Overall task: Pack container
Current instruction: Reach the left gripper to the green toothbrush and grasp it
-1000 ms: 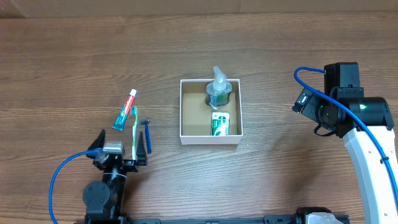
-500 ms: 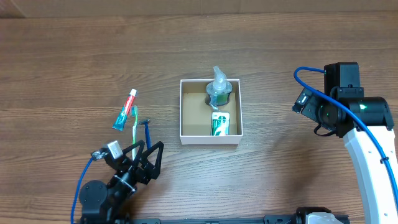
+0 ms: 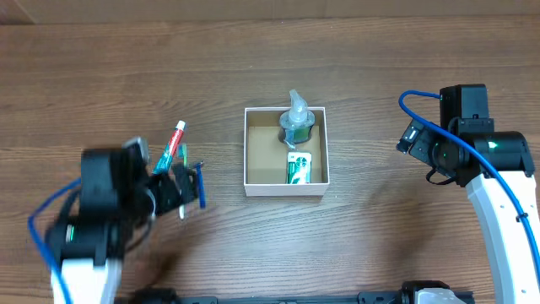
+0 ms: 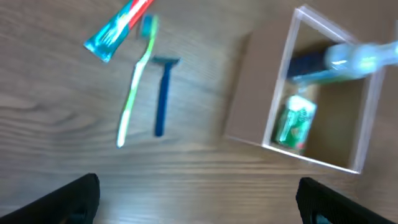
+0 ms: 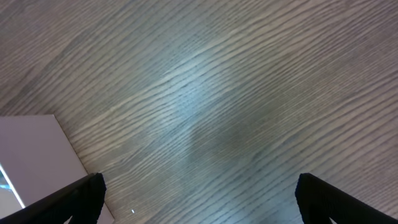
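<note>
Left pincer [image 4: 198, 182], jaws spread wide and empty, hangs over a blue plastic razor [image 4: 163, 93] and a slim green toothbrush [image 4: 134, 93] lying parallel, lengthwise ahead. The white-walled cardboard container [image 3: 261, 160] sits to its right, mid-bench [image 3: 380, 67]. The right pincer [image 5: 200, 180] is also open and farther off.

The box [image 3: 261, 160] is square and low, with white walls and a brown inside. It sits flat and open in the middle, with a bottle [image 3: 296, 118] and a green pack [image 3: 298, 169] in its right side.
</note>
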Available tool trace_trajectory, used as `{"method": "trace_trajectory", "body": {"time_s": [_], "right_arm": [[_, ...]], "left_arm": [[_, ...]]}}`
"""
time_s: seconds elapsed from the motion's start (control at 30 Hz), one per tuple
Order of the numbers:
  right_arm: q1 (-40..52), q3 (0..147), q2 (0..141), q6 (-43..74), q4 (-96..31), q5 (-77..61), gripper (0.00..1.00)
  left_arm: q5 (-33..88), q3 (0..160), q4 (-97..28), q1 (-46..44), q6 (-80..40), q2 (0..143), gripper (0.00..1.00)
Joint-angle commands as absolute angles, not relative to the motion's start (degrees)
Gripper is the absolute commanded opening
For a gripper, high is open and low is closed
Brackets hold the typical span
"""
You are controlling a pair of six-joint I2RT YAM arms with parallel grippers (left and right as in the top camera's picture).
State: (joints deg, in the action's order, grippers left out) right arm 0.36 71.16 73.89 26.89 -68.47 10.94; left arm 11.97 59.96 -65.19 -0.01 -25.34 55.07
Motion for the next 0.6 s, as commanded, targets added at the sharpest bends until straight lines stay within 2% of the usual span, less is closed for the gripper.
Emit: {"method": "trace_trajectory", "body": {"time_s": [0.0, 0.2, 0.23, 0.37, 0.5, 0.57], "right_arm": [[0.1, 72.4, 73.4, 26.6, -68.2, 11.5, 1.00], [0.1, 72.4, 73.4, 26.6, -68.2, 11.5, 1.00], [0.1, 72.4, 73.4, 26.6, -68.2, 11.5, 1.00], [0.1, 72.4, 73.4, 26.6, -68.2, 11.5, 1.00], [0.1, 72.4, 73.4, 26.6, -68.2, 11.5, 1.00], [0.1, 72.4, 73.4, 26.6, -68.2, 11.5, 1.00]], "left_arm": [[10.1, 61.8, -66.5, -0.1, -22.3, 67.4, 1.00], [8.9, 61.8, -65.4, -0.5, -21.8, 85.6, 1.00], [6.8, 61.8, -64.7, -1.0, -21.8, 87.8, 0.96], [-2.9, 61.6, -62.4, -3.5, -22.5, 91.0, 0.94], [-6.6, 61.6, -59.0, -5.0, -21.9, 91.0, 0.93], [-6.5, 61.6, -56.9, -5.0, -18.9, 91.0, 0.86]]}}
